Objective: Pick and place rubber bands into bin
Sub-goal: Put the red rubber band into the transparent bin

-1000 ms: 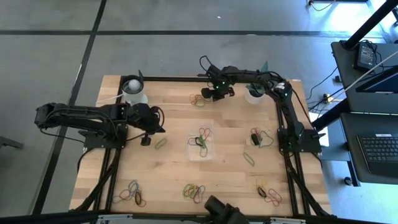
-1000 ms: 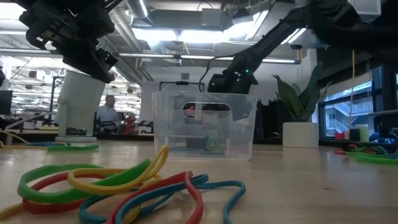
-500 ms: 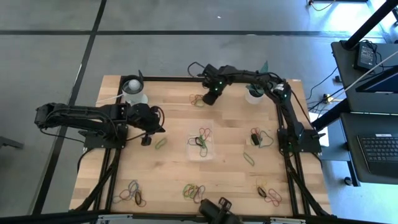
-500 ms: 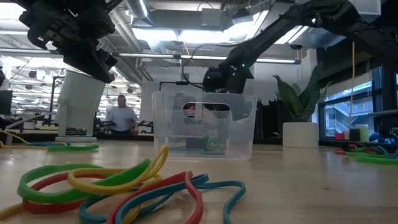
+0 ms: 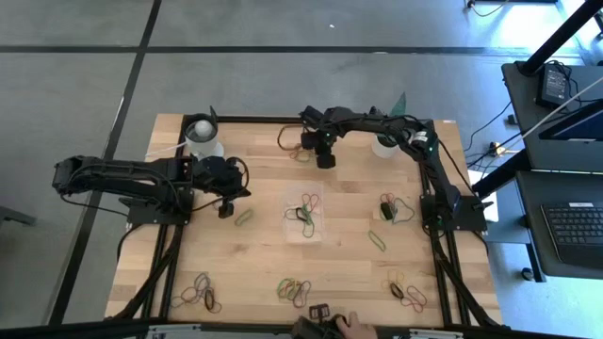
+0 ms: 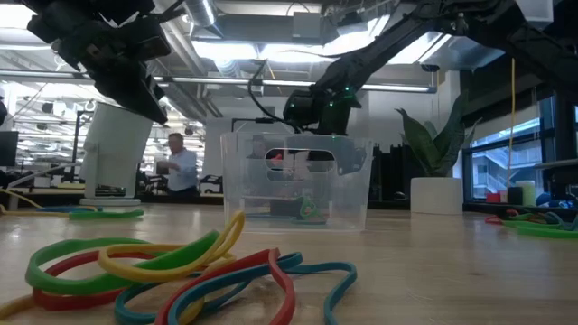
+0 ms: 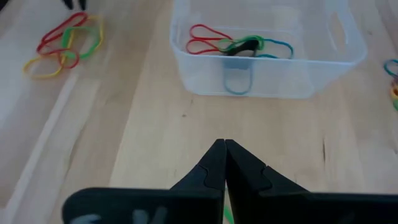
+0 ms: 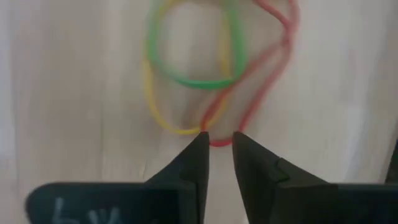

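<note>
The clear bin [image 5: 303,215] stands mid-table with several bands inside [image 7: 239,45]. Loose rubber bands lie in clusters around it. My right gripper [image 5: 325,155] is at the far edge, pointing down over a cluster of green, yellow and red bands [image 8: 193,62]. It is open by a narrow gap, and its fingertips [image 8: 219,142] stand on either side of the red band's end [image 8: 217,144]. My left gripper [image 5: 223,211] is shut and sits left of the bin, beside a single green band [image 5: 243,218]. In the left wrist view the shut tips [image 7: 224,144] point toward the bin [image 7: 267,62].
A white cup [image 5: 203,139] and a white plant pot [image 5: 384,143] stand at the far edge. More band clusters lie near the near edge [image 5: 201,294] [image 5: 294,290] [image 5: 407,290] and right of the bin [image 5: 388,209]. A person's hand [image 5: 350,328] shows at the near edge.
My right gripper has swung over the far cluster of bands, first toward the table's left, then a little toward the near edge, turning about its wrist as it went. The left arm has begun to move a little. A person in the room behind has walked along.
</note>
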